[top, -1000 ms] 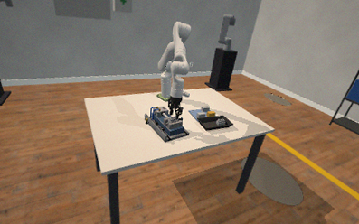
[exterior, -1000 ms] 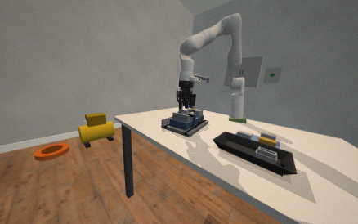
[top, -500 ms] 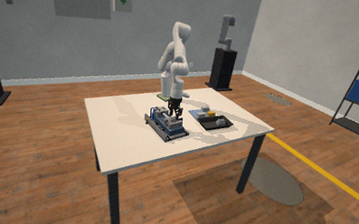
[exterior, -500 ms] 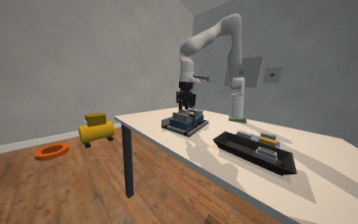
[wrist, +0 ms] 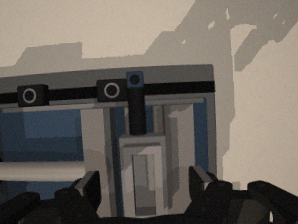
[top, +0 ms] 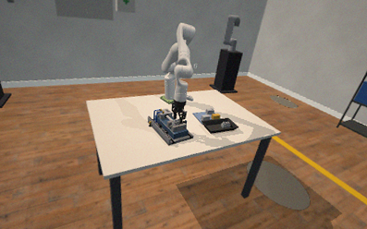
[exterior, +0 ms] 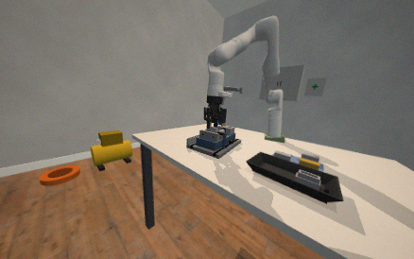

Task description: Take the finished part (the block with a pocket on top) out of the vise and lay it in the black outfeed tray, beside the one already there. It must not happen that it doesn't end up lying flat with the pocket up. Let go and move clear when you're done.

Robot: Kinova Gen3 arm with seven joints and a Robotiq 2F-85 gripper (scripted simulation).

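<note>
The blue vise (top: 170, 125) stands in the middle of the white table and also shows in the exterior view (exterior: 214, 141). The finished part (wrist: 143, 163), a grey block with a pocket on top, sits clamped in its jaws. My gripper (wrist: 144, 182) (top: 179, 115) hangs straight down over the vise, open. One finger is on each side of the part, with gaps between fingers and block. The black outfeed tray (top: 220, 125) lies to the right of the vise and holds one grey pocketed part (exterior: 308, 177).
A blue pad with a grey and a yellow block (top: 209, 114) lies just behind the tray. The arm's base (exterior: 274, 136) stands at the back of the table. The vise's black rail and screw (wrist: 107, 91) run across beyond the part.
</note>
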